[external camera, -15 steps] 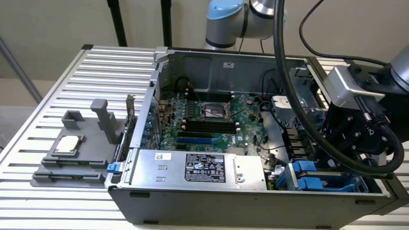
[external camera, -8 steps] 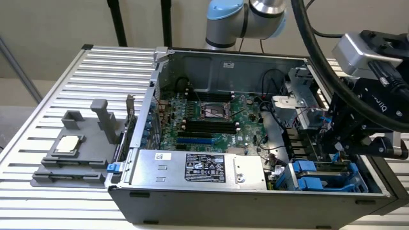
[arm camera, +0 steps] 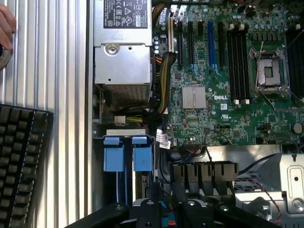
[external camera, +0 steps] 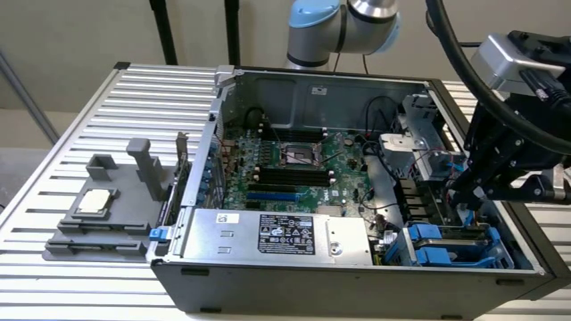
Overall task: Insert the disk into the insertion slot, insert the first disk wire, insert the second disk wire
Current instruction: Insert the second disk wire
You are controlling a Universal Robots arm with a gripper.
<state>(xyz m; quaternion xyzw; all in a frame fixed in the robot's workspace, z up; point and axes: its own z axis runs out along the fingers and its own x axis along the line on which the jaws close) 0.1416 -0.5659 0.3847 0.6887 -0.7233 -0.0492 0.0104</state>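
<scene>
The insertion slot (external camera: pixel 502 253) is the dark metal bay at the case's front corner, on the exterior view's right. Blue plastic pieces (external camera: pixel 439 237) sit inside it, and in the wrist view they are two blue tabs (arm camera: pixel 114 157) side by side at the slot's mouth (arm camera: pixel 124 133). Which of them belongs to the disk's carrier I cannot tell, and the disk's silver body is hidden. My gripper (external camera: pixel 461 196) hangs roughly level with the case's rim, just behind the slot. Its black fingers (arm camera: pixel 147 210) stand close together on a small blue-and-orange wire connector (arm camera: pixel 166 221).
A silver power supply (external camera: pixel 277 234) with a black-and-white label lies along the case's front wall, with the motherboard (external camera: pixel 295 164) behind it. A grey fixture (external camera: pixel 107 214) stands on the slatted table outside. A keyboard (arm camera: pixel 19 156) and a person's hand (arm camera: pixel 4 26) lie beside the case.
</scene>
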